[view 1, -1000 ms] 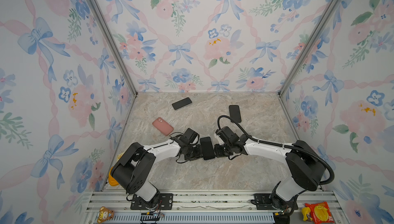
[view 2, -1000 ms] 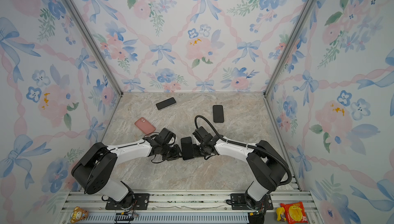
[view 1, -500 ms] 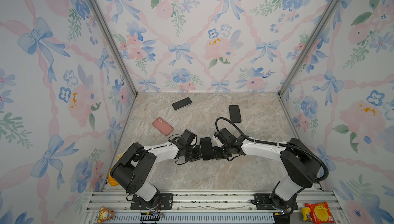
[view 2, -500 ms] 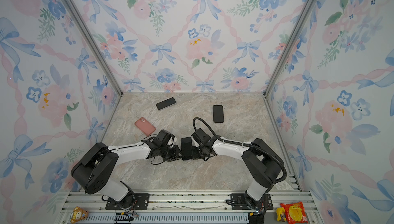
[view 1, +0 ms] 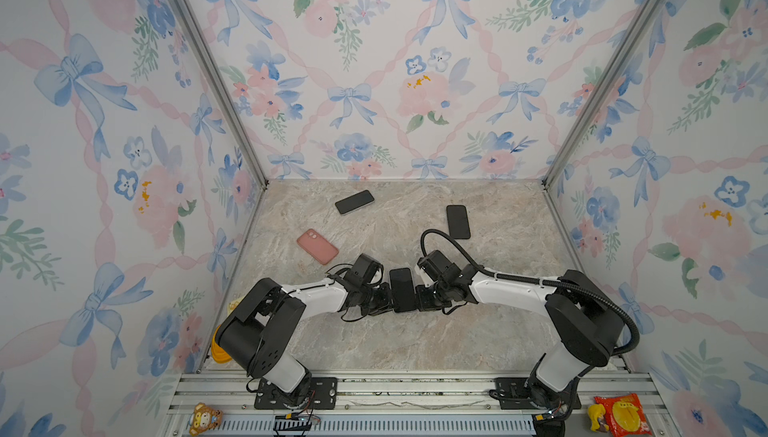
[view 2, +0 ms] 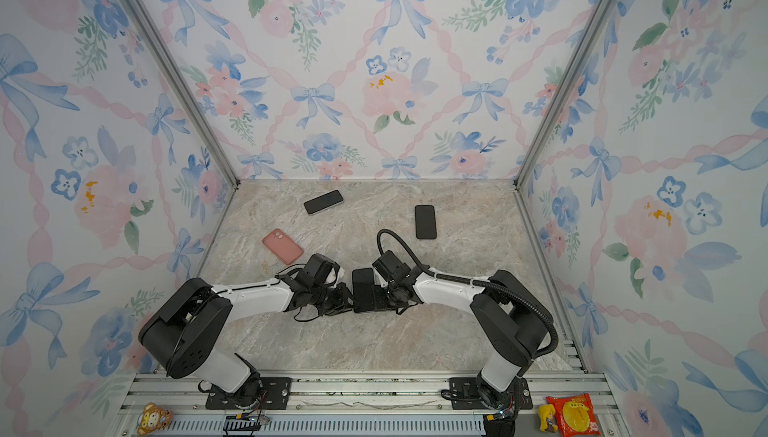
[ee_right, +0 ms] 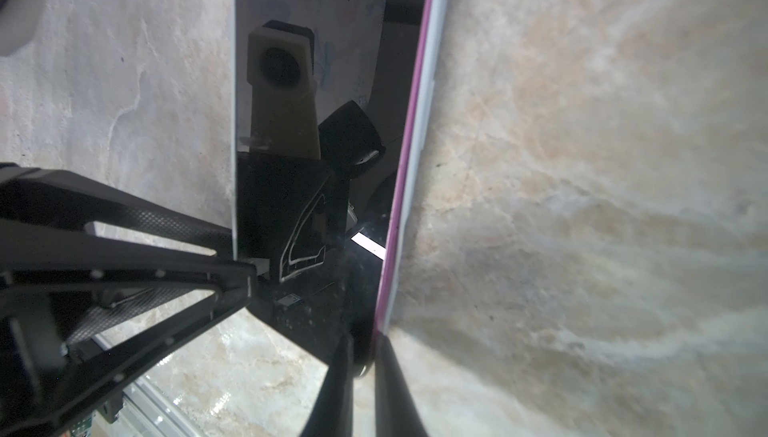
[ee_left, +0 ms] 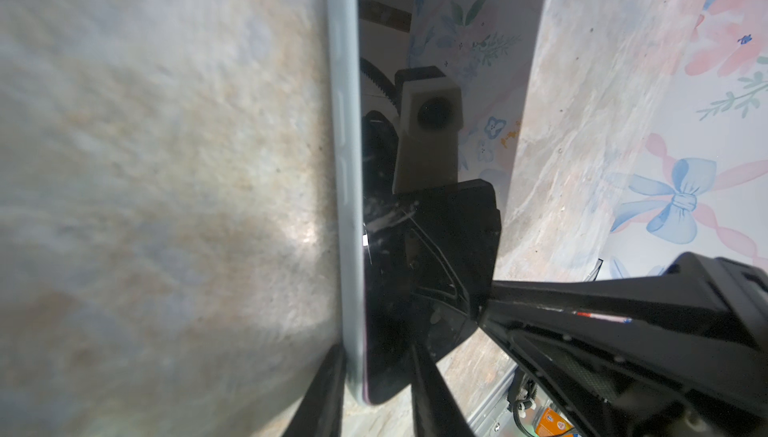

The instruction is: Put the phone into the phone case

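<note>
- Both top views: bright, even light, only faint shadows low centre, walls bowing towards the frame edges.
- Wrist views: nearby tabletop (ee_left: 166, 206) blurred; phone (ee_left: 436, 40) glass mirror-glary.

Left arm (view 1: 316, 293) & right arm (view 1: 507, 289): white links, blk joints w/ small holes. Ribbed blk hose (view 1: 523, 279) on right arm only. Blk base plates (view 1: 324, 389). Left hand (view 1: 386, 300), right hand (view 1: 420, 300): blk truss fingers.

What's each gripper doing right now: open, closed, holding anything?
Left gripper: part open, with the phone's edge between its fingers.
Right gripper: closed on the same phone, from the opposite side.
</note>
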Controlling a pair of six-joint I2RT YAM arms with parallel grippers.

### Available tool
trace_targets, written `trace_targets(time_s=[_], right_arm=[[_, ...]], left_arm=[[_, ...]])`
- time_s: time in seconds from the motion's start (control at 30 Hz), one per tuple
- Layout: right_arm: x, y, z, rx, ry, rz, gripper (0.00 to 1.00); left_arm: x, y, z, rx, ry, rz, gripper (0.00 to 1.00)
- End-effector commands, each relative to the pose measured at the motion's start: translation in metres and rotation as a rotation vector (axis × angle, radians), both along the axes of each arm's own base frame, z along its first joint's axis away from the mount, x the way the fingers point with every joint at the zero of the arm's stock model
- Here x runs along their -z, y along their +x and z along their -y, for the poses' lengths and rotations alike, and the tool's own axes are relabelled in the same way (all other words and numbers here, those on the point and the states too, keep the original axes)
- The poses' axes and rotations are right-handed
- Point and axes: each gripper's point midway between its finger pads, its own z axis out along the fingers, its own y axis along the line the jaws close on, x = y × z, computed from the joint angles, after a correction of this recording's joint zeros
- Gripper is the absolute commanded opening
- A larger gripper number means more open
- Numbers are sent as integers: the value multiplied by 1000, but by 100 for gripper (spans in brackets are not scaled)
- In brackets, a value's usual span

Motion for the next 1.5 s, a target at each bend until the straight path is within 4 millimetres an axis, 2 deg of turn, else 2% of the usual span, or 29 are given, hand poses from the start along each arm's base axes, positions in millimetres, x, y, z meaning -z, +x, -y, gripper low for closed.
trace_targets(time_s=[0.0, 0.37, 0.63, 0.77, 0.87, 0.9, 0.97, 1.03, 1.07, 1.1, 1.2, 1.27, 1.4, 1.43, 1.47], right_arm=[[20, -25, -21, -67, 45, -69, 12], [24, -31, -31, -92, 40, -74, 11], [27, -33, -31, -89, 32, -78, 11], [15, -27, -22, -91, -9, -45, 12], [-13, -12, 5, -106, -151, 79, 18], [-27, -6, 11, -102, -170, 120, 19], [-37, -1, 17, -76, -173, 143, 20], [-30, -1, 23, -10, -192, 111, 25], [-26, 0, 34, 89, -237, 82, 25], [-19, -4, 36, 132, -245, 47, 25], [-14, -14, 24, 139, -217, 2, 30], [-12, -17, 21, 130, -274, 8, 34], [-11, -19, 17, 118, -364, 47, 34], [-12, -18, 18, 128, -380, 62, 34], [-13, -16, 20, 137, -389, 75, 34]], left_arm=[[17, -16, 3, 25, 4, -47, 28], [20, -18, 6, 29, 0, -49, 21], [21, -19, 5, 26, 7, -51, 14], [19, -19, 5, 27, 6, -48, 13], [16, -21, -4, 36, 58, -42, 18], [17, -23, -10, 44, 102, -49, 22], [18, -28, -23, 52, 168, -86, 23], [14, -31, -26, 37, 166, -115, 24], [10, -31, -25, 30, 158, -118, 25], [6, -30, -23, 21, 149, -125, 27], [2, -32, -19, 2, 132, -163, 29], [3, -35, -16, -6, 130, -192, 31], [6, -32, -12, -39, 186, -162, 34], [-1, -25, -3, -34, 172, -144, 34], [1, -26, -2, -33, 177, -148, 33]])
